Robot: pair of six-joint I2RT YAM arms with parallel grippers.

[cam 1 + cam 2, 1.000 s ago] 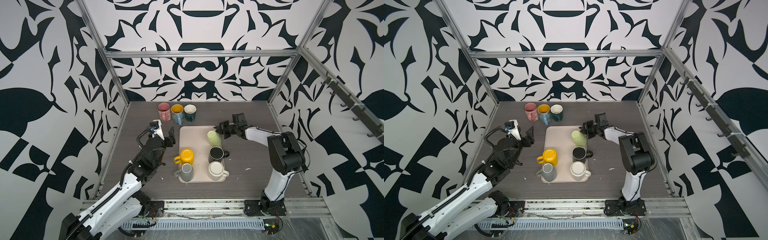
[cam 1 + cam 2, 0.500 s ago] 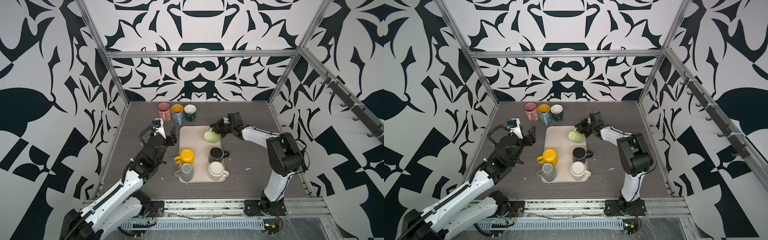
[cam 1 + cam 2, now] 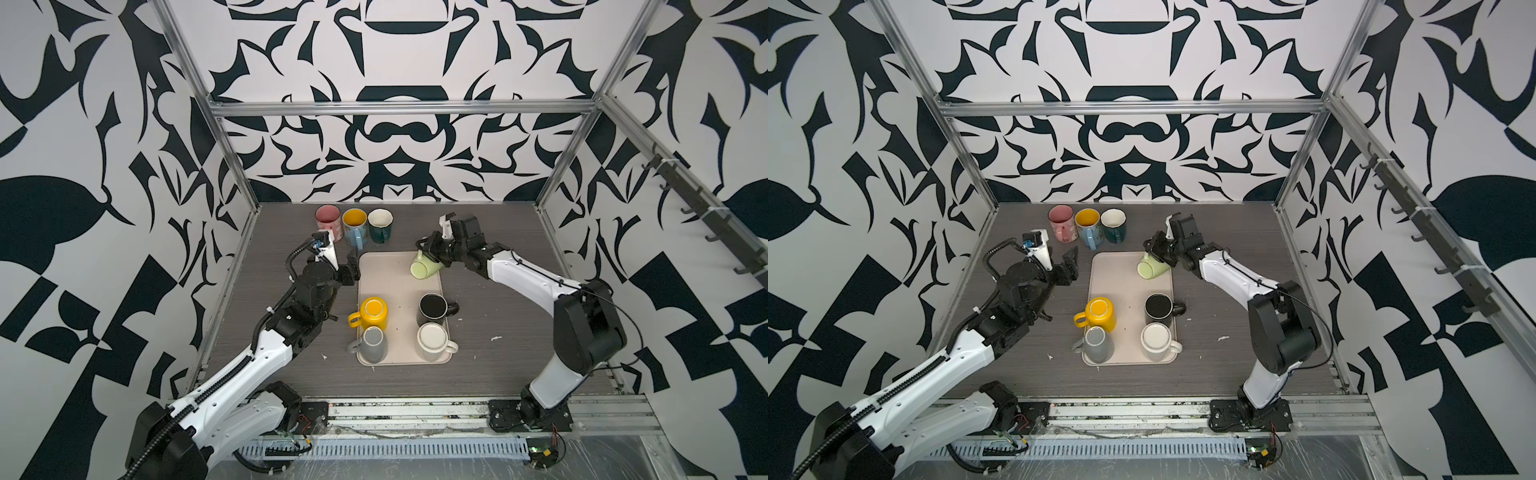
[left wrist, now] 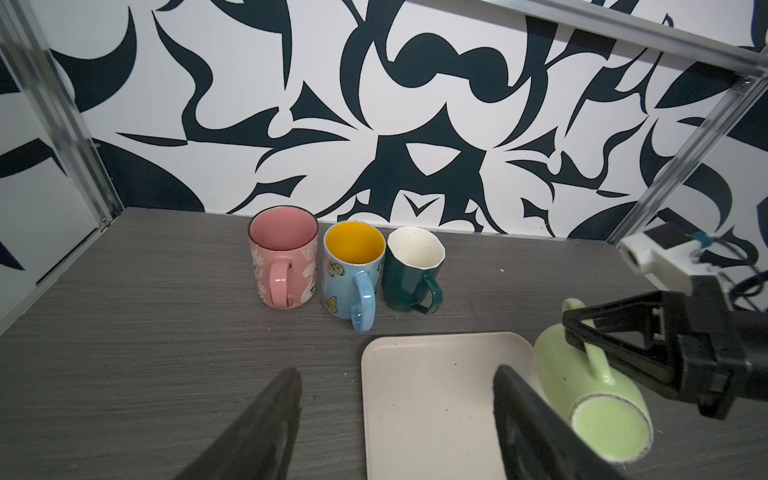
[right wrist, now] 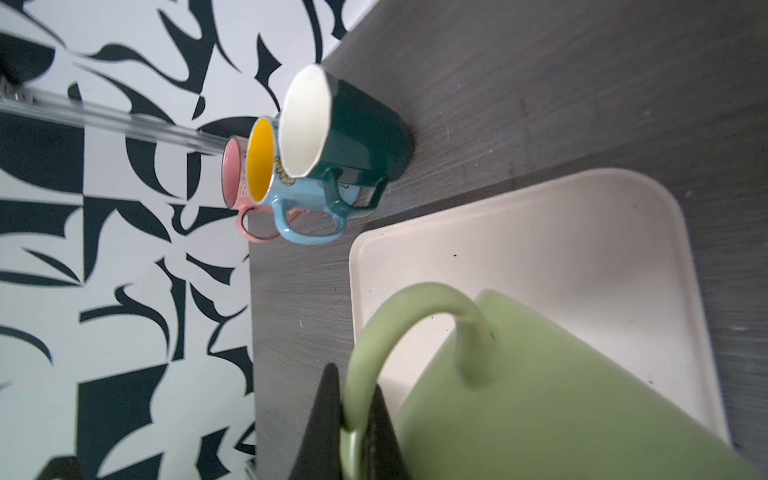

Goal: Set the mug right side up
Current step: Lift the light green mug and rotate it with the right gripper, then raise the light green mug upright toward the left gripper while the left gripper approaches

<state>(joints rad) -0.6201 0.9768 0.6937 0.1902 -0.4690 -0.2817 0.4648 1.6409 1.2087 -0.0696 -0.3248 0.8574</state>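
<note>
The right gripper [image 3: 430, 248], clamped on the handle of the green mug [image 3: 423, 268], has lifted and tipped it sideways over the tray's [image 3: 390, 274] far right corner, so the flip looks roughly half done; the left gripper [image 4: 397, 374] hangs empty, jaws apart.

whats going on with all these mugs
The right gripper is shut on the handle of the light green mug, holding it tilted over the tray. The left gripper is open and empty beside the tray. A yellow mug, grey mug, black mug and white mug sit on the tray; a pink mug, blue mug and dark green mug stand upright behind it.
</note>
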